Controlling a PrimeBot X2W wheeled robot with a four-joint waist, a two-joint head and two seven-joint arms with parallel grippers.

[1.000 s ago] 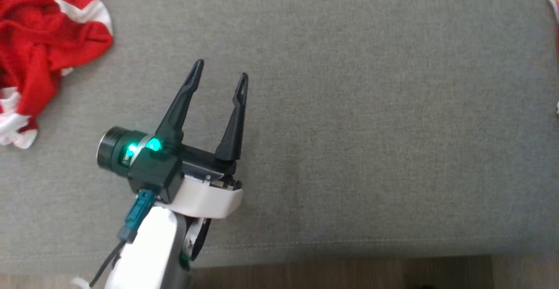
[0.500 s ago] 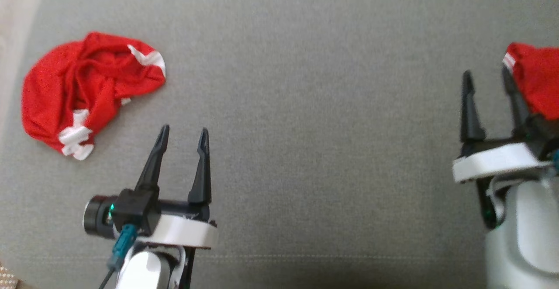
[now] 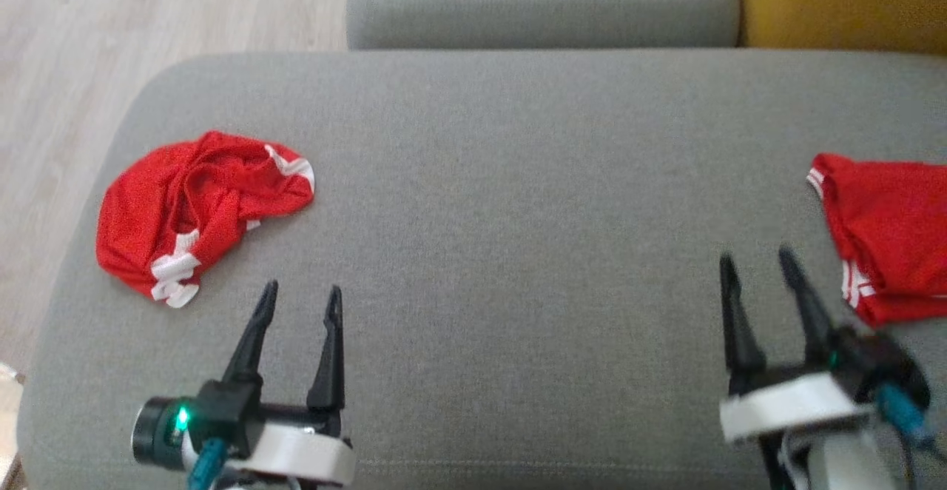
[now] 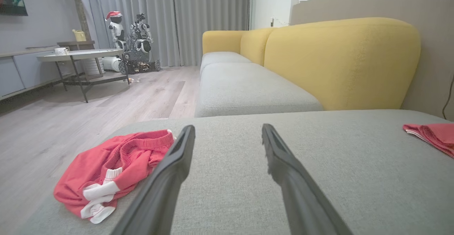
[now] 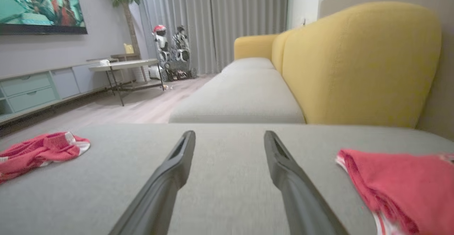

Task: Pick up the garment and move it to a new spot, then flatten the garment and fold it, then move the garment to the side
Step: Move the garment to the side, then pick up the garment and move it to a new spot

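Rundown, going left to right across the big grey cushion (image 3: 518, 179). Off its left edge there's pale wood floor (image 3: 148, 16).

On the cushion's left end sits the crumpled red garment (image 3: 200, 212). It's bunched into a lump, with white trim showing at its upper right and along its lower edge, and nothing is touching it.

Next along, over the cushion's front left part, is the left gripper (image 3: 302, 294). Its two dark fingers are spread wide with nothing between them. The tips point toward the cushion's back edge and stop short of the crumpled garment, which lies farther back and to the left. The left wrist view backs that up, with just grey fabric in the gap.

Over the cushion's front right part is the right gripper (image 3: 755, 257). It's a bit blurry, but it's also spread wide and holding nothing.

Just right of it, at the cushion's right end, lies the folded red garment (image 3: 888, 231). It's flat with white stripes along its edges and runs out of the picture. In the right wrist view there's a strip of grey fabric between the right-hand finger and the cloth, so they're apart.

Behind the cushion's back edge is another grey seat (image 3: 540, 1), and past the back right corner there's a yellow backrest (image 3: 843, 1).
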